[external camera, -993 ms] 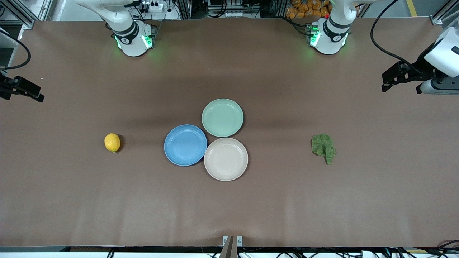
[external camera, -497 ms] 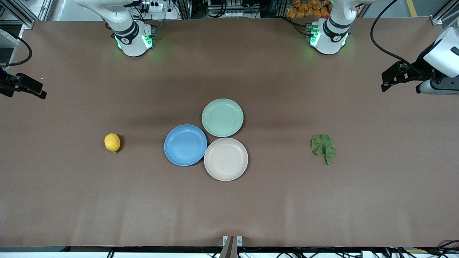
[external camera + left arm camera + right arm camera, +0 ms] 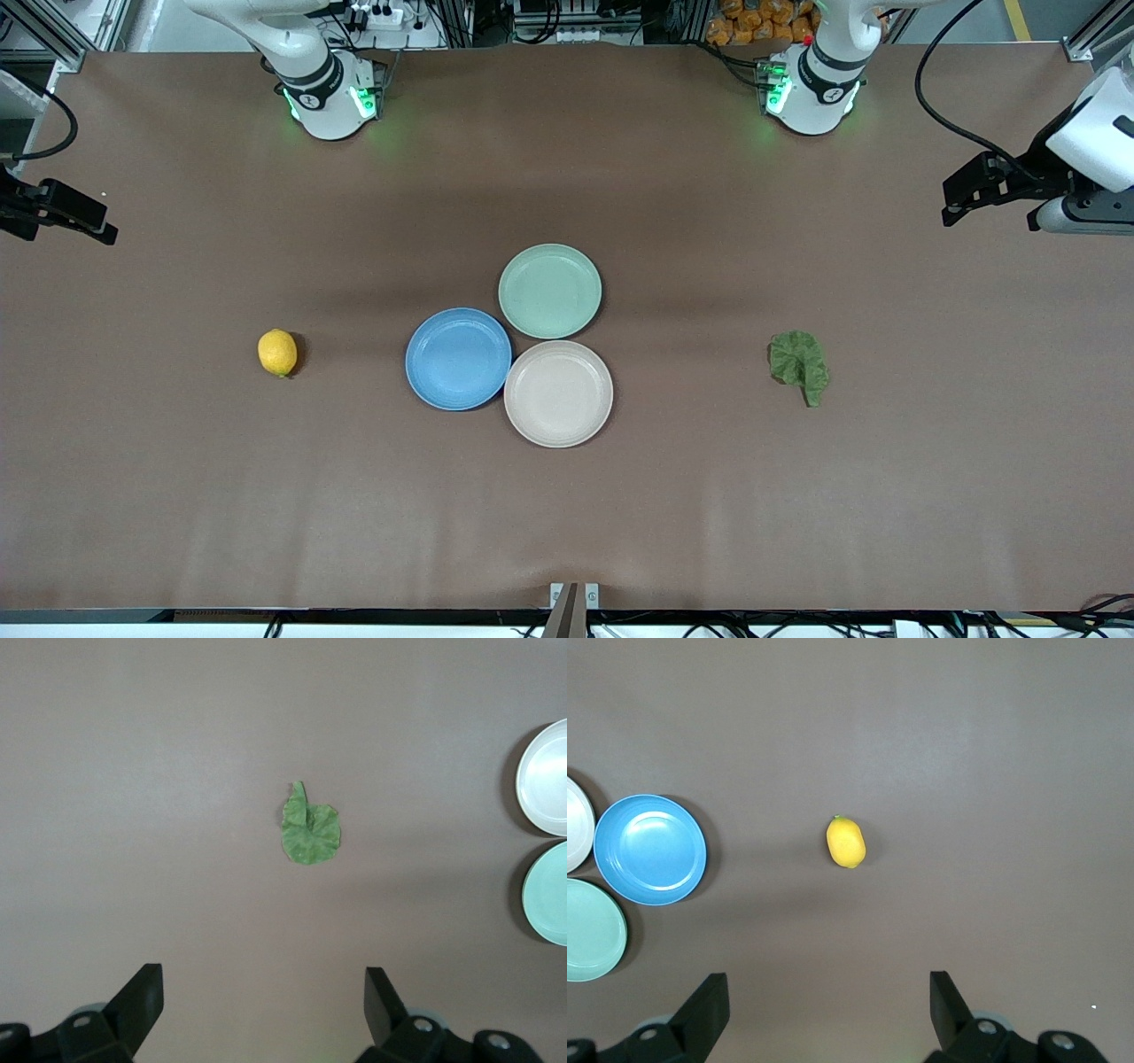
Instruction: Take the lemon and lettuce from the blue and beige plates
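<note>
The worktop [image 3: 567, 514] was a wide brown sheet. Three plates sat touching in a cluster at its middle: the mint plate [image 3: 549, 291] farthest from the front camera, the blue plate [image 3: 458, 359] toward the right arm's end, the beige plate [image 3: 558, 393] nearest that camera. All three were bare. The lettuce [image 3: 800, 364] lay flat on the worktop, well apart from the plates toward the left arm's end; the lemon [image 3: 277, 352] lay on its side, well apart toward the right arm's end. So neither item sat on a plate, contrary to the task wording.

The left gripper [image 3: 264, 999] hung high over the worktop near the lettuce, jaws released and wide, holding nothing. The right gripper [image 3: 829, 1005] hung high over the worktop near the lemon, jaws likewise released and empty.

Judging from this, each arm's reach was the step in hand. The right should centre over the lemon and close across its narrow width. The left should press low, since the leaf is thin and likely to slip; its raised crinkle or stem looks the best purchase.
</note>
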Controlling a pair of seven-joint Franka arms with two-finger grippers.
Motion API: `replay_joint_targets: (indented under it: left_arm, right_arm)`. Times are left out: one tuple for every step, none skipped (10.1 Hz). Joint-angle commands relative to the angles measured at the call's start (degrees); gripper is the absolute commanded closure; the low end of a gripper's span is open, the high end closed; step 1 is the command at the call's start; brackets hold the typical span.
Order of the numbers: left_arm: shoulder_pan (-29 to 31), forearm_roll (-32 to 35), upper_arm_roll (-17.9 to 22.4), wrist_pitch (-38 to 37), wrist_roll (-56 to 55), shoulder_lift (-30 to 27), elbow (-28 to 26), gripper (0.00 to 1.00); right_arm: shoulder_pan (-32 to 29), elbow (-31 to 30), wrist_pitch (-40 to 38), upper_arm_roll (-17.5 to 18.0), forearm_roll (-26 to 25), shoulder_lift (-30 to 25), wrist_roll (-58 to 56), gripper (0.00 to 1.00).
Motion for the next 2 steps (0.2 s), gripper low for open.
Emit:
replay_joint_targets:
  left_arm:
    - [0.5,0.3,-0.5,-1.0,-0.1,0.4,1.2,0.00]
    - [0.5,0.3,-0.6,-1.0,-0.1,0.5,1.2,0.00]
  right_arm:
    - [0.4,1.4,-0.7,-0.5,0.5,0.5,1.0,0.00]
    - [0.4,1.4,-0.7,-0.5,0.5,0.5,1.0,0.00]
